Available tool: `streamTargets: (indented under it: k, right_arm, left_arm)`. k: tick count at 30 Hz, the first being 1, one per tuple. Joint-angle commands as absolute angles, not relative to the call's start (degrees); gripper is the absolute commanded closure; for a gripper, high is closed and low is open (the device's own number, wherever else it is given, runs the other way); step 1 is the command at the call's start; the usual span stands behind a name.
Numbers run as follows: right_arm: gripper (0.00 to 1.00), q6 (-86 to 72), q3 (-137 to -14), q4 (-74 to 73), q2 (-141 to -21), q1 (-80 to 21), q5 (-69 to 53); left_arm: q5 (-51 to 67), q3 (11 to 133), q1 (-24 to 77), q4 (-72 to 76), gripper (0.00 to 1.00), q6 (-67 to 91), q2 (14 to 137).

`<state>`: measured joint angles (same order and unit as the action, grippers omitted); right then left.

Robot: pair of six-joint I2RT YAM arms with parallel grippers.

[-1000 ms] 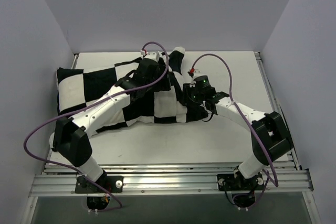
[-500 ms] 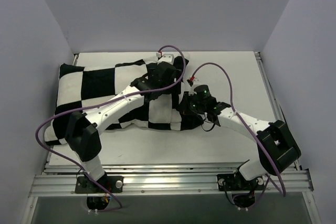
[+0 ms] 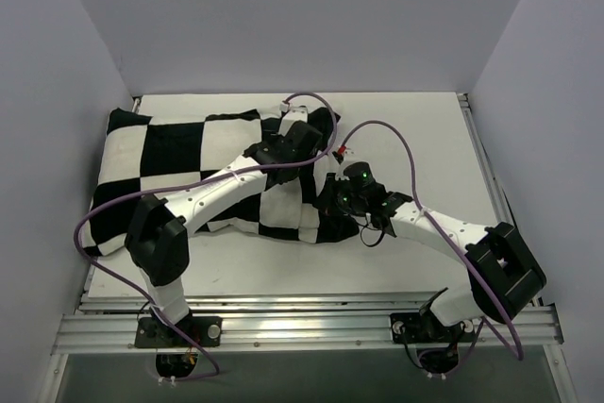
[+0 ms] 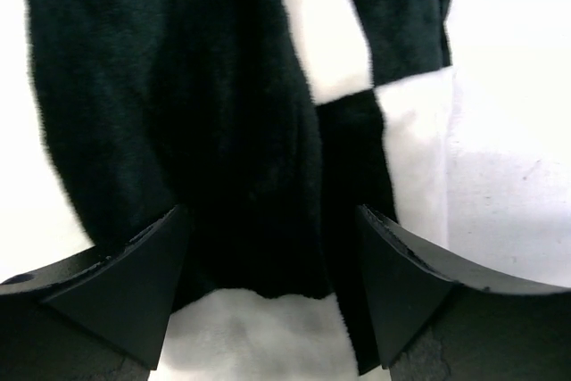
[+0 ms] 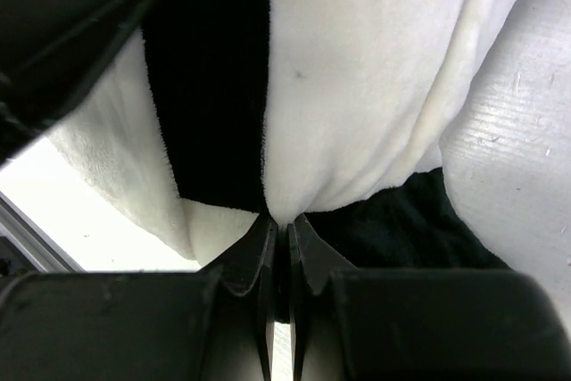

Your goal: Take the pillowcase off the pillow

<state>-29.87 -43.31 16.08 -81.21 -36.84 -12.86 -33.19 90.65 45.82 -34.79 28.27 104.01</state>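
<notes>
The pillowcase lies across the left and middle of the counter, running from the far left corner towards the centre. It is a soft, fleecy cover in big black and white squares. It looks plump along its left half, and it bunches into dark folds at its right end, where both arms meet it. I can't make out the pillow itself; whatever fills the cover is hidden under the checks. Up close the nap looks velvety, the black patches deep and matt and the white ones slightly creamy at the creases. The right gripper comes in low from the near right, and its jaws are closed tight on a pinch of the cover just where a white square meets a black one, so the cloth gathers to a point at their tips. The left gripper reaches over the cover from the near left. Its jaws stand wide apart, astride a thick black fold with a strip of white beside it; I can't tell whether they press on it. A purple cable loops above each wrist.
</notes>
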Motion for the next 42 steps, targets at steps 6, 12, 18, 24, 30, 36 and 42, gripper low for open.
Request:
streamTargets:
  k: [6, 12, 18, 24, 30, 36, 42]
  right_arm:
    - [1.0, -30.8, -40.9, 16.3, -79.9, -36.7, -9.9]
    - [1.0, -30.8, -40.0, 15.3, -78.9, -34.8, -9.2]
    - [1.0, -30.2, -39.9, 14.1, -78.3, -33.1, -9.4]
    - [1.0, -28.5, -43.0, 10.7, -78.3, -34.4, -7.2]
    - [0.95, -27.1, -49.5, 5.3, -79.0, -36.8, -2.0]
    - [0.39, -25.1, -59.2, 3.2, -80.9, -43.8, 6.1]
    - [0.15, -21.9, -67.2, 4.9, -89.2, -49.0, 13.2]
  left_arm:
    - [-36.6, 85.9, 42.9, -38.1, 0.17, 27.7, 98.3]
    - [-37.4, 83.8, 40.4, -39.6, 0.2, 27.4, 94.3]
    - [-35.0, 77.3, 35.6, -39.0, 0.34, 26.9, 89.4]
    - [-27.7, 70.2, 34.8, -34.9, 0.49, 28.8, 86.7]
    - [-21.9, 64.7, 34.8, -30.2, 0.67, 30.4, 85.1]
    - [-17.6, 61.2, 34.5, -25.4, 0.69, 31.1, 83.8]
    - [-15.2, 59.6, 34.3, -22.8, 0.69, 31.4, 83.4]
